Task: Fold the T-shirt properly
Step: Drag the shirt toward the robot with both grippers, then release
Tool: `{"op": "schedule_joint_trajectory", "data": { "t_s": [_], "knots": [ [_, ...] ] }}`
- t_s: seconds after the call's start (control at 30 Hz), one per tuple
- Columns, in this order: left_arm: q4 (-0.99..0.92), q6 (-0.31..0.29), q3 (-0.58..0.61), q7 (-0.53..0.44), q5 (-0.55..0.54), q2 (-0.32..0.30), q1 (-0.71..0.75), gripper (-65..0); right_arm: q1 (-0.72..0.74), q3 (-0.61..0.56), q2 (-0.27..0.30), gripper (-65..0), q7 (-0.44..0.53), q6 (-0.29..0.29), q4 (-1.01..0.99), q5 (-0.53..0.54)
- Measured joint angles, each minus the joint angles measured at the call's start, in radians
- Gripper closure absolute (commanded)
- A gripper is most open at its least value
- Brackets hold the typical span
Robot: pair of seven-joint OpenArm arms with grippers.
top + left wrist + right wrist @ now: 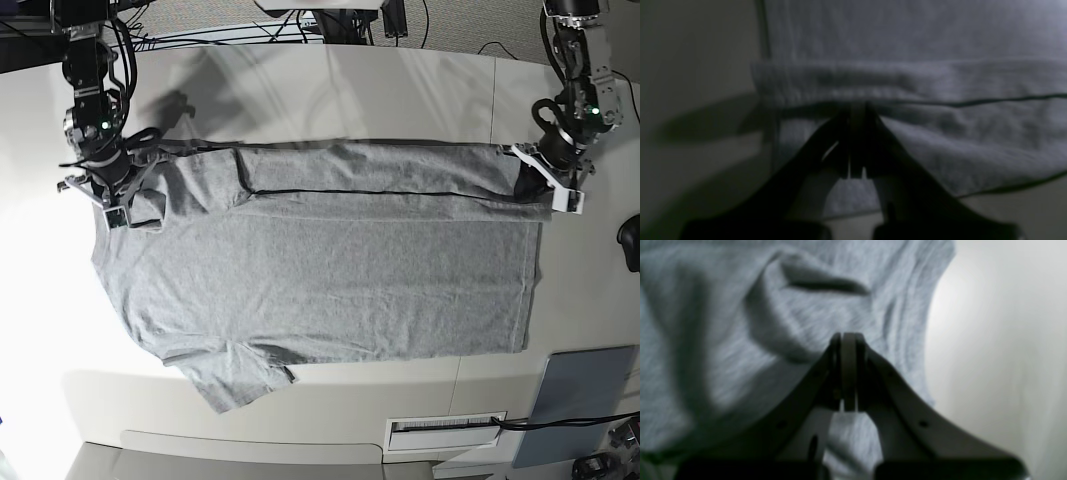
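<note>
Your left pincer [540, 180] and right pincer [120, 195] are clamped on the T-shirt [330, 270] at its far edge.

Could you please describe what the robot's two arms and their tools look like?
Both arms are black, jointed, draped with black cables, each with a small green light. The left tool and right tool have pale brackets in the base view; the wrist views show dark, tapering fingers with small holes.

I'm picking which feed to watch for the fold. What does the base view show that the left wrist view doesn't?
Base only: the whole T-shirt spread on the table, the right claw shut on its sleeve end, and a grey-blue pad. Left wrist only: the left claw pinching the hem fold up close. Both: grey fabric, pale tabletop, the left claw.
</note>
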Motion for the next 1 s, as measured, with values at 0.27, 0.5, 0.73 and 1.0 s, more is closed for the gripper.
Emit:
{"op": "schedule_joint_trajectory", "data": {
  "t_s": [0.27, 0.5, 0.73, 1.0],
  "knots": [
    [-0.032, 0.053, 0.066, -0.034, 0.056, 0.054, 0.016, 0.0, -0.018, 0.002, 0.003, 0.0, 0.006, 0.028, -0.058, -0.005],
    [-0.013, 0.035, 0.045, -0.107, 0.032, 0.040, 0.135, 0.0, -0.171, 0.008, 0.006, 0.0, 0.062, 0.013, 0.045, -0.060],
    [0.038, -0.095, -0.019, -0.124, 0.005, 0.040, 0.287, 0.0, -0.338, 0.007, 0.006, 0.0, 0.062, -0.040, 0.150, -0.152],
    [0.051, -0.164, -0.038, -0.154, -0.017, 0.035, 0.400, 0.0, -0.484, 0.008, 0.006, 0.0, 0.071, -0.100, 0.201, -0.242]
  ]
}}
